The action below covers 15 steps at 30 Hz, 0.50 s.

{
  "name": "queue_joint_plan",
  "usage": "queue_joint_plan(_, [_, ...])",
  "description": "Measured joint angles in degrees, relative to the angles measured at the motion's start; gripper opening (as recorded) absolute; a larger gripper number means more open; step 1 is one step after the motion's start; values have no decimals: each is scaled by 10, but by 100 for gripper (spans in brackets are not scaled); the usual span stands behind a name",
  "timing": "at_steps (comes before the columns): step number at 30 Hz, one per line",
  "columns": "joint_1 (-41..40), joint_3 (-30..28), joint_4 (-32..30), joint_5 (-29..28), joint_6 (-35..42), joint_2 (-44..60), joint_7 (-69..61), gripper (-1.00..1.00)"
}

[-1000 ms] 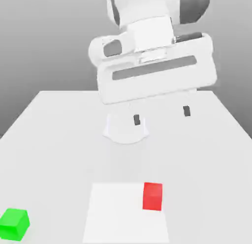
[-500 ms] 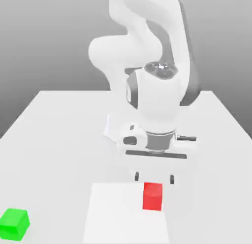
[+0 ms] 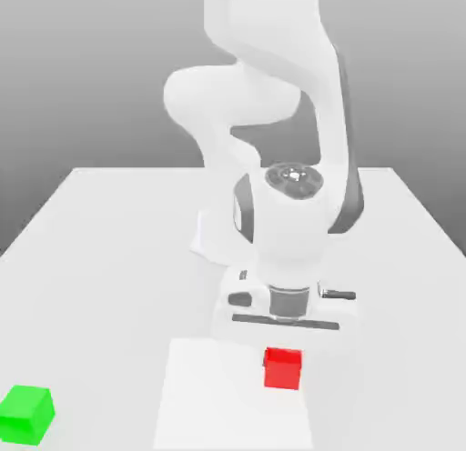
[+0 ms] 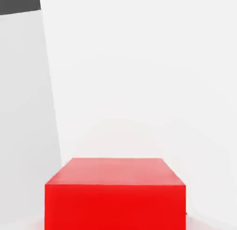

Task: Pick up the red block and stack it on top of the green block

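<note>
At the exterior view's far left, near the front corner of the white table (image 3: 100, 258), sits the green block (image 3: 25, 414), well apart from everything else. Toward the middle lies a paler white square patch (image 3: 209, 395), and on its right part rests the red block (image 3: 283, 368). The arm (image 3: 273, 122) bends down over it, the gripper (image 3: 283, 349) lowered right onto the red block with its jaws drawn in against the block's sides. The block sits on the patch, not lifted.
</note>
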<state>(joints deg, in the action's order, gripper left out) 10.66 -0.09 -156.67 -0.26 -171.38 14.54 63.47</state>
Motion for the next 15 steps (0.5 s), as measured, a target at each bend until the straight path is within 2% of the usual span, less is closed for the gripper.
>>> queue_joint_plan(12, [-2,1,-18,1,111,-130,-1,-100])
queue_joint_plan(15, [-32,-15,3,-9,130,-128,-23,-100])
